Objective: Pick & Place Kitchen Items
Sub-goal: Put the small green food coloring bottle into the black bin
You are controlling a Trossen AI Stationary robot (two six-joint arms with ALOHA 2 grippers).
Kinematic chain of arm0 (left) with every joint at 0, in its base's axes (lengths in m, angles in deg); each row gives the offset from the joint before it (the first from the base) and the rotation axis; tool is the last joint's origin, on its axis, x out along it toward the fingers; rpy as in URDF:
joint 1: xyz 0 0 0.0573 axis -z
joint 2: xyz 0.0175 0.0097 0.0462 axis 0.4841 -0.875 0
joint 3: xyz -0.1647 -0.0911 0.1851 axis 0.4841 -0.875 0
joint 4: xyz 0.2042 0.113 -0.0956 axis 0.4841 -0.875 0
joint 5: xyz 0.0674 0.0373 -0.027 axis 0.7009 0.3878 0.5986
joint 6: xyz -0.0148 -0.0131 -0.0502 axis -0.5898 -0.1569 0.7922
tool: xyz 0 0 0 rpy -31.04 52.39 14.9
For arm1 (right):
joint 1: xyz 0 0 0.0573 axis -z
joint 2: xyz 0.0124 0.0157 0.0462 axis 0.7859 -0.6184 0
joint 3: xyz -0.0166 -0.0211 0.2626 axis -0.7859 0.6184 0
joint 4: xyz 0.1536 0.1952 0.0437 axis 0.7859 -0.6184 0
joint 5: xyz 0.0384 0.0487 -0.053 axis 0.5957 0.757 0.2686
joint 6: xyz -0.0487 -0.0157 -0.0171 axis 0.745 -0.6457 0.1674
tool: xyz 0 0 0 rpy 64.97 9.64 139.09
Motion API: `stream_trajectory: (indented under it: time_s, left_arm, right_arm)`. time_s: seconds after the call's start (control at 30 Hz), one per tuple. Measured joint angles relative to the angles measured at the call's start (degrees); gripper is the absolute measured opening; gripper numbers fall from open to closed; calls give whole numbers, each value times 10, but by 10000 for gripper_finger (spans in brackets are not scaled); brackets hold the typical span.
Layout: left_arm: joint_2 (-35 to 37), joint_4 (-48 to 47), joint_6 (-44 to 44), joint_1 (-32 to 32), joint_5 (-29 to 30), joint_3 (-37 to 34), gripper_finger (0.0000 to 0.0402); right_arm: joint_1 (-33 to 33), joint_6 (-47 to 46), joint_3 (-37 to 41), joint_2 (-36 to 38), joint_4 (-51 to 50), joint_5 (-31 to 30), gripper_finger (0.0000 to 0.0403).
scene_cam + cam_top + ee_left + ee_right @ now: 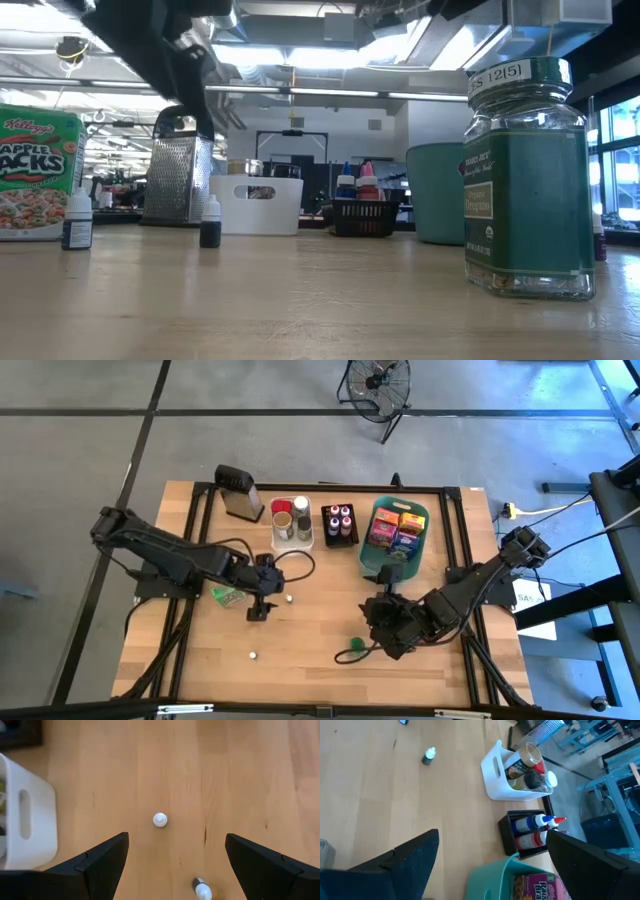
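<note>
Wood table (310, 630), both hands wide (empty)

Two dark arms are reaching over the table (310, 630), each ending in one pincer, the left pincer (262, 600) and the right pincer (385, 622). Three containers are standing along the far side: one white bin (292, 544), one black tray (340, 540) and one teal basket (385, 560). One metal grater (238, 493) is standing left of the bin. Two tiny white-capped bottles (290, 599) (252, 655) are sitting loose on the bare wood. One green jar (351, 651) is sitting near the right pincer, and one green cereal box (228, 596) is lying beside the left pincer. The bottles inside the tray are showing four coloured caps.
</note>
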Motion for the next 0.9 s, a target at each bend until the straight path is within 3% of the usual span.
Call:
stream_trajectory:
  time_s: [0.2, 0.43, 0.9]
  left_arm:
    - [-55, 2, -13, 0, 0, 0, 325]
    - [-119, 68, -75, 0, 1, 0, 324]
    - [-181, 89, -108, -26, 1, 0, 311]
  right_arm:
    - [-1, 0, 0, 0, 4, 11, 370]
    - [-12, 0, 0, 0, 5, 17, 370]
    - [-31, 2, 0, 0, 4, 17, 369]
